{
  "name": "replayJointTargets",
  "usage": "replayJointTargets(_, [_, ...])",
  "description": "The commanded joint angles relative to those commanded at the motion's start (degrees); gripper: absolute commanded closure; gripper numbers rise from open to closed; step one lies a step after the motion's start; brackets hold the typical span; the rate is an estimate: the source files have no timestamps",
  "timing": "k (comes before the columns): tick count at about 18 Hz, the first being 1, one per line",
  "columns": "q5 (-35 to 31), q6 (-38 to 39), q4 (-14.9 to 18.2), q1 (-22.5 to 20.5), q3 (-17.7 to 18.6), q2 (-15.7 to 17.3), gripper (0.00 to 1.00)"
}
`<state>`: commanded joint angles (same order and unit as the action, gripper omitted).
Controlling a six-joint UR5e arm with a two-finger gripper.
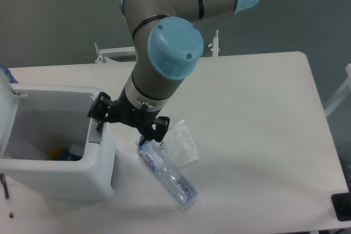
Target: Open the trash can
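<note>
The trash can (60, 176), a boxy white bin, stands at the table's left front. Its lid (5, 100) is swung up at the far left edge, and the inside shows, with some yellow and blue items (59, 152) at the bottom. My gripper (123, 130) hangs over the bin's right rim, pointing down and open. Its left finger (100, 124) rests on the grey latch (94, 136). The other finger (145, 138) is high above the table. Nothing is held between them.
A clear plastic bottle (168, 175) lies on the table right of the bin, with crumpled clear plastic (181, 144) beside it. A pen (6, 192) lies at the front left. A black object (342, 206) sits at the table's front right corner.
</note>
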<state>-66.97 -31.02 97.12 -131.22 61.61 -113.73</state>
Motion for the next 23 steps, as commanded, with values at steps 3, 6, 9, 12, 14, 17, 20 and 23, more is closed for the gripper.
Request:
replayJointTargets(3, [0.09, 0.00, -2.63, -0.61, 0.00, 0.09, 0.00])
replayJointTargets(6, [0.00, -0.52, -4.74, -2.71, 0.00, 0.35, 0.00])
replayJointTargets(9, [-0.26, -1.49, -7.55, -4.83, 0.09, 0.27, 0.00])
replayJointTargets(12, [-4.62, -3.68, -11.07, -8.42, 1.66, -0.96, 0.00])
replayJointTargets(14, [-11.92, -7.54, -12.04, -11.50, 3.07, -1.23, 0.00])
replayJointTargets(17, [-14.50, -21.15, -12.31, -17.04, 3.34, -3.33, 0.00])
replayJointTargets(20, [-16.77, -30.47, -12.48, -19.33, 3.34, -4.83, 0.00])
replayJointTargets(23, [-18.63, -38.74, -12.39, -21.88, 3.43, -5.80, 0.00])
